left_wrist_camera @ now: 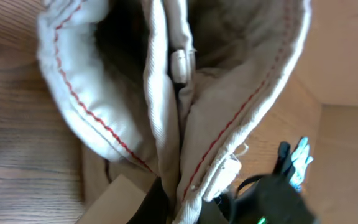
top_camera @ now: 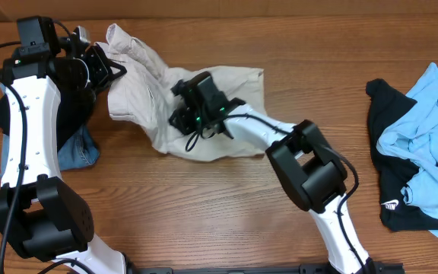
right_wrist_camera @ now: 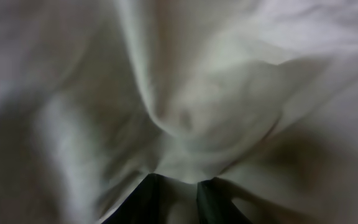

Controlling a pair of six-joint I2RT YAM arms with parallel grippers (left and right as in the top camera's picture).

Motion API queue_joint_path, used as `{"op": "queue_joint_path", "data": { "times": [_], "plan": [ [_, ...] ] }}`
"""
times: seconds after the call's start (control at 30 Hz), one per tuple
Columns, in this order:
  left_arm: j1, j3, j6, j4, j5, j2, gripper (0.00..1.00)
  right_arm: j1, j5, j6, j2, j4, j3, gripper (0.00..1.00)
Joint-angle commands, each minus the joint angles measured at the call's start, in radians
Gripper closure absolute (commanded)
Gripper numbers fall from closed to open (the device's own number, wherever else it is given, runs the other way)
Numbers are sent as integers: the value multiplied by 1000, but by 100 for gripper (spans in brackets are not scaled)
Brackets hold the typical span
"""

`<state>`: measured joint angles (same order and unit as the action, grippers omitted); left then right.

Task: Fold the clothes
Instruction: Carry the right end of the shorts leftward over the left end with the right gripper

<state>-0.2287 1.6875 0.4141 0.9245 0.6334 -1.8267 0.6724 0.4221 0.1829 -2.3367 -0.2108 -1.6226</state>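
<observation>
**woodgrain_fan:** ok so where's everything sitting? Start with the big stuff.

**yam_watcher:** The wood table fills the overhead shot. The biggest thing on it is the beige shorts. They're crumpled in the upper middle of the frame and trail off toward the upper left. Over at the far right edge there's a black piece with a blue piece lying over it, well apart from the shorts. There's a bit of denim at the left, partly under the left arm.

**woodgrain_fan:** and the grippers?

**yam_watcher:** The left gripper is in the upper left corner, clamped tight on the edge of the shorts. Its wrist cam is full of beige cloth with red stitching, and a hem is bunched down the middle of the frame. The right gripper is sunk into the middle of the shorts, upper centre of the overhead. Its cam shows a fold of pale cloth visible between the two dark fingers at the bottom of the frame, with the jaws narrow.
</observation>
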Motion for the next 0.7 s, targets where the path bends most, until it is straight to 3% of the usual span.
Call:
{"op": "queue_joint_path", "data": {
  "times": [0.0,0.33,0.47,0.67],
  "plan": [
    [6,32,43,-29,60,37,95,27,27,5,0,-7,-16,75],
    [14,32,-19,-5,60,37,94,-117,17,5,171,-35,-16,51],
    [31,32,-41,34,67,37,92,-218,17,5,252,-89,-16,50],
    [116,32,-82,42,13,37,91,-378,17,5,305,-357,-16,51]
  ]
}}
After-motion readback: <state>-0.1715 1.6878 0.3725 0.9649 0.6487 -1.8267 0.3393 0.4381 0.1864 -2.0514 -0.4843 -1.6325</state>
